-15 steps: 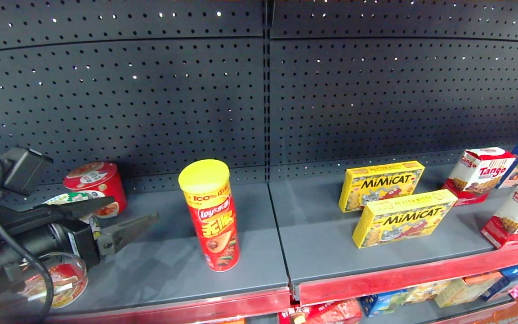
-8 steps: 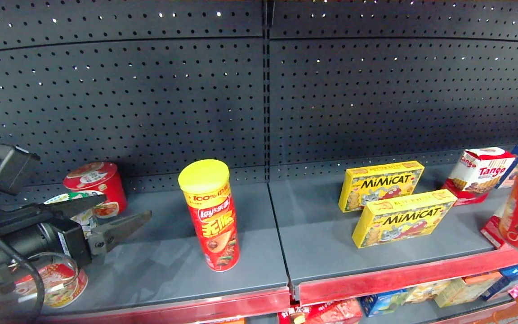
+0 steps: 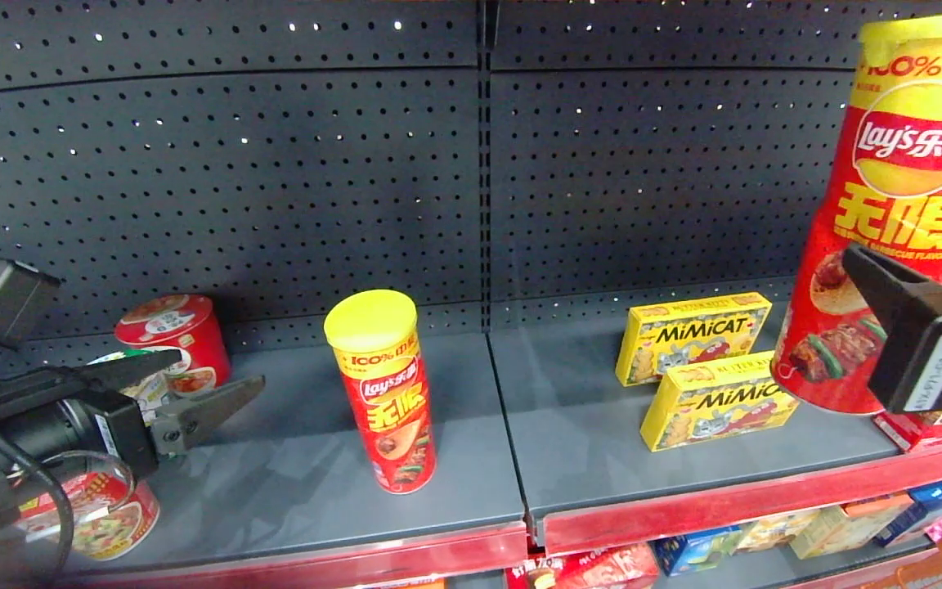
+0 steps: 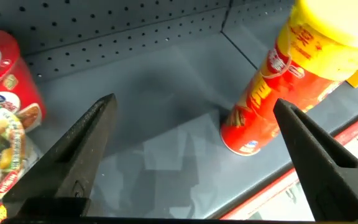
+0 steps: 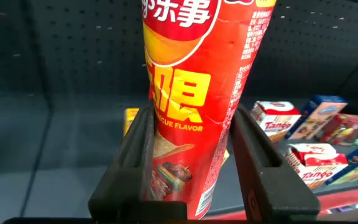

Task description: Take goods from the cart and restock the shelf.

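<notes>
A red chip can with a yellow lid (image 3: 384, 393) stands upright on the grey shelf (image 3: 307, 483), left of its middle seam; the same chip can (image 4: 284, 81) appears in the left wrist view. My left gripper (image 3: 193, 388) hovers open over the shelf to the can's left, nothing between its fingers (image 4: 79, 155). A second red chip can (image 3: 888, 213) is held upright in the air at the right, above the shelf's front, with my right gripper (image 5: 194, 155) shut on its lower body.
Two yellow boxes (image 3: 708, 360) lie right of the seam, under and left of the held can. Red noodle cups (image 3: 172, 331) stand at the far left near the left gripper. Wafer packs (image 5: 278, 118) crowd the right end. A lower shelf (image 3: 765, 540) holds more goods.
The right gripper has come into view from the right with the second chip can, moving left over the shelf. The left gripper has drawn back slightly to the left.
</notes>
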Available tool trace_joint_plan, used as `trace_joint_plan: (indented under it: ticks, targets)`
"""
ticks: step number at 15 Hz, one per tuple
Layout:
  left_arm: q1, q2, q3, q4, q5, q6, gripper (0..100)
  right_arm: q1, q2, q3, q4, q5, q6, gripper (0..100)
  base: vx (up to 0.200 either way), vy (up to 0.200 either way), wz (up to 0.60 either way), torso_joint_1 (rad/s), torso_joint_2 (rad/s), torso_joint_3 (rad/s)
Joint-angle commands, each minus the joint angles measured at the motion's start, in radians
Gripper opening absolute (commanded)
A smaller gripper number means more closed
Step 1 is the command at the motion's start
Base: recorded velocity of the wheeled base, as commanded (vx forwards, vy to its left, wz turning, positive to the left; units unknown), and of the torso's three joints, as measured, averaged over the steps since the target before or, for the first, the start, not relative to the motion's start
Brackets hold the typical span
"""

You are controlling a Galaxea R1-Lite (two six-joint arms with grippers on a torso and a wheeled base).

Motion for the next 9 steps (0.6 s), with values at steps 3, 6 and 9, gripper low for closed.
trace_joint_plan:
  ticks: [3, 6, 9]
  targets:
    - [0.005, 0.006, -0.016, 0.0, 0.0, -0.001, 100, -0.026, 0.027, -0.005, 0.042, 0.008, 0.001, 0, 0.0, 0.0, 0.0, 0.0, 0.0, 0.0]
    - [0.008, 0.005, -0.015, 0.0, 0.0, -0.001, 100, -0.021, 0.049, -0.016, 0.051, 0.023, -0.001, 0, 0.0, 0.0, 0.0, 0.0, 0.0, 0.0]
    - [0.014, 0.005, -0.016, 0.0, 0.0, -0.001, 100, -0.075, 0.113, -0.116, 0.048, 0.172, 0.012, 0, 0.0, 0.0, 0.0, 0.0, 0.0, 0.0]
